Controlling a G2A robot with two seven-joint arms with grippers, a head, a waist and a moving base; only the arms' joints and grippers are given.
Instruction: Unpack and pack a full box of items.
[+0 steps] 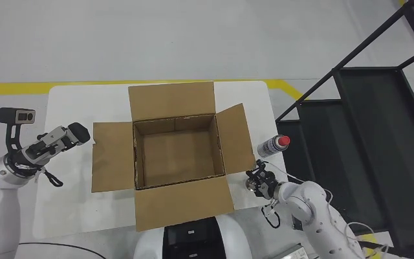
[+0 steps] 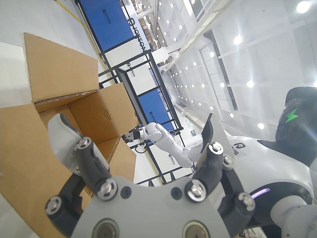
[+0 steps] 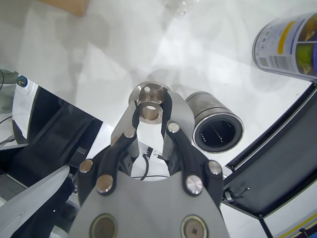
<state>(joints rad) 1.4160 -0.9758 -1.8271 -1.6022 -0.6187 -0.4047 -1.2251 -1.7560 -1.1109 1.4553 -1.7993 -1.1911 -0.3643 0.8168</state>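
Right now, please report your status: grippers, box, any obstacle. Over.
Left gripper open, empty, left of box. Right gripper shut on metal bushing, beside box's right flap. Box open, empty inside. Bearing and spray can close to right gripper.

open brown cardboard box (image 1: 178,155): centre of white table (image 1: 71,207) | red-capped white spray can (image 1: 273,146): right of box | steel cylindrical bearing (image 3: 215,125): before can, just beside flanged steel bushing (image 3: 149,110)

Matt brown corrugated cardboard, rough at its torn edges, formed the box (image 1: 171,100) on a smooth white counter (image 1: 71,201) with a faint sheen. The right claw (image 3: 149,115), with black rubbery pads (image 3: 166,115), clasped a polished metal flanged bushing (image 3: 148,90). Beside it were a brushed steel cylinder (image 3: 213,115) and a glossy printed can (image 3: 284,48).
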